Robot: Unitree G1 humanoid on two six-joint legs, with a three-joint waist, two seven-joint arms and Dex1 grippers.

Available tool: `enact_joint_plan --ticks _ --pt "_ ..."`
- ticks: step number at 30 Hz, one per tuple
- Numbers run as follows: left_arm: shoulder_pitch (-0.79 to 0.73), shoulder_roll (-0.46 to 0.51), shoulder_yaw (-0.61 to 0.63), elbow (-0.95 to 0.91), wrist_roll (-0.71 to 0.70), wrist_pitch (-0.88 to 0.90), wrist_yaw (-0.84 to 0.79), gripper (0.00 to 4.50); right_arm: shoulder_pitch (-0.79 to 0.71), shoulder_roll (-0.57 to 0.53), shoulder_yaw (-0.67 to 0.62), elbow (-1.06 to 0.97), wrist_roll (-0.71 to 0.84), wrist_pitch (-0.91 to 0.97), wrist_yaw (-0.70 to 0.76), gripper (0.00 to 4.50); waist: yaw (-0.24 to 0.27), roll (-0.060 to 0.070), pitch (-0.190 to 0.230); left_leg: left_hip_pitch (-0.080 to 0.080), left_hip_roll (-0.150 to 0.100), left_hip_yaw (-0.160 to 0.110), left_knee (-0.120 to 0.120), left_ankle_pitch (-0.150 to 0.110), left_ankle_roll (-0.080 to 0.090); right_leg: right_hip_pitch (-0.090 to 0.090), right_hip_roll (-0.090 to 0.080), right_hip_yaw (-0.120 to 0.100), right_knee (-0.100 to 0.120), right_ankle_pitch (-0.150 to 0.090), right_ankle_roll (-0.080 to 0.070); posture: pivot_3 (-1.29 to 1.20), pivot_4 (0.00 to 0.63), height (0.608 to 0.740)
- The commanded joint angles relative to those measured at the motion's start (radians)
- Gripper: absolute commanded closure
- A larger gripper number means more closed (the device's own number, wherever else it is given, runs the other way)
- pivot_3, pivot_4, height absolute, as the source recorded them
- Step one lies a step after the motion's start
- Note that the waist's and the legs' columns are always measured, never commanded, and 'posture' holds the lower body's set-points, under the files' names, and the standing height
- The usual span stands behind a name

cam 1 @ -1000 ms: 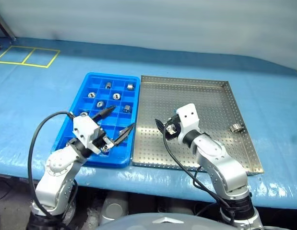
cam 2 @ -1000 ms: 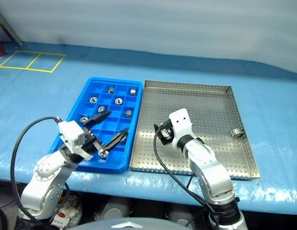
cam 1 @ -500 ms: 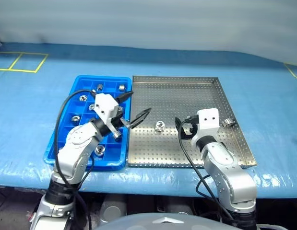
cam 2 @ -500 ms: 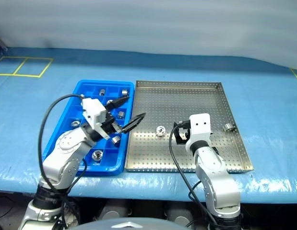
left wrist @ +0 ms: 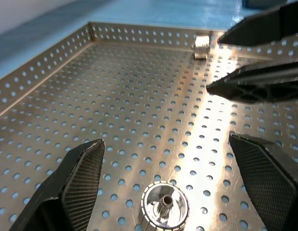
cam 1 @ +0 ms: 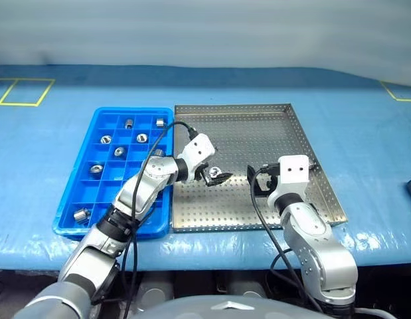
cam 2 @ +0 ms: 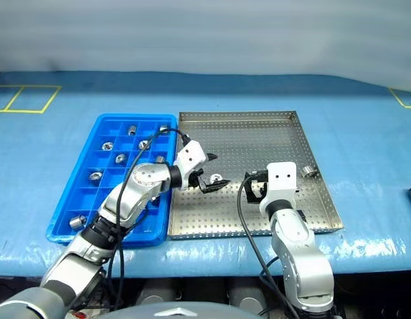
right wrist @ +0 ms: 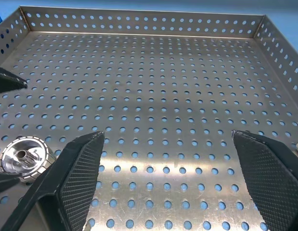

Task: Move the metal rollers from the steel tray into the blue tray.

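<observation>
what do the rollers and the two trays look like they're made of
Metal rollers: look like polished metal, bright and mirror-like with a dark centre hole. Steel tray: apparently sheet metal, dull grey with glare, punched with tiny holes. Blue tray: probably moulded plastic, uniform bright blue with a soft gloss and a grid of compartments.

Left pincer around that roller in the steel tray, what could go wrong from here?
The roller lies loose between the open left pincer; closing off-centre could send it rolling across the steel tray. The right pincer is open close by, so the two may bump. A second roller sits by the tray's right rim.
</observation>
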Motion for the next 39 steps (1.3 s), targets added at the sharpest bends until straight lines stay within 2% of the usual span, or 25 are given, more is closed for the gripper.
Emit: enact_joint_plan --ticks 1,5,13,21,22,26,30,39 --pt "-0.031 -0.008 -0.016 0.038 0.045 -0.039 -0.024 0.00 0.014 0.014 0.005 -0.051 -0.007 -0.015 -0.012 0.01 -0.001 0.000 0.000 0.000 0.000 0.000 0.000 0.000 0.000 0.000 0.000 0.000 0.000 0.000 0.000 0.00 0.150 0.740" --pt "-0.036 -0.001 -0.044 0.089 0.106 -0.079 -0.042 0.00 0.030 0.029 0.018 -0.059 -0.010 -0.021 -0.013 0.01 -0.007 0.000 0.000 0.000 0.000 0.001 0.000 0.000 0.000 0.000 0.000 0.001 0.000 0.000 0.000 0.00 0.150 0.740" --pt "-0.048 -0.058 -0.045 0.210 0.147 -0.123 -0.067 0.00 0.015 0.025 0.030 -0.049 -0.014 -0.022 -0.001 0.01 -0.010 0.000 0.000 0.000 0.000 0.001 0.001 0.000 0.000 -0.001 0.000 0.001 0.000 0.001 0.001 0.01 0.150 0.740" --pt "-0.050 -0.080 0.007 0.206 0.130 -0.100 -0.060 2.62 0.007 0.020 0.029 -0.045 -0.014 -0.021 0.002 0.00 -0.011 0.000 0.000 0.000 0.000 0.001 0.001 0.000 0.000 -0.001 0.000 0.001 0.000 0.001 0.001 0.01 0.150 0.740" --pt "-0.045 -0.076 0.020 0.190 0.125 -0.090 -0.056 2.77 0.007 0.020 0.029 -0.044 -0.014 -0.021 0.002 0.00 -0.011 0.000 0.000 0.000 0.000 0.001 0.001 0.000 0.000 -0.001 0.000 0.002 0.000 0.001 0.001 0.01 0.150 0.740" --pt "-0.020 -0.069 0.122 0.092 0.065 -0.032 -0.026 2.77 -0.001 0.020 0.034 -0.040 -0.009 -0.020 0.009 0.00 -0.016 0.000 0.000 0.000 0.000 0.001 0.001 0.000 0.000 -0.001 0.000 0.002 0.001 0.001 0.001 0.02 0.150 0.740" --pt "0.019 -0.074 0.268 -0.090 -0.006 0.078 0.062 2.77 -0.027 0.013 0.063 -0.030 -0.001 -0.016 0.033 0.00 -0.019 0.000 0.000 0.000 0.000 0.001 0.001 0.000 0.000 -0.001 0.000 0.002 0.001 0.001 0.001 0.08 0.150 0.740" --pt "0.203 -0.036 0.451 -0.417 0.027 0.228 0.312 2.77 -0.100 -0.033 0.151 0.035 0.008 -0.037 0.123 0.00 0.002 0.000 0.000 0.001 0.000 0.000 0.000 0.000 0.000 0.000 0.000 0.002 0.001 0.001 0.001 0.20 0.150 0.740"
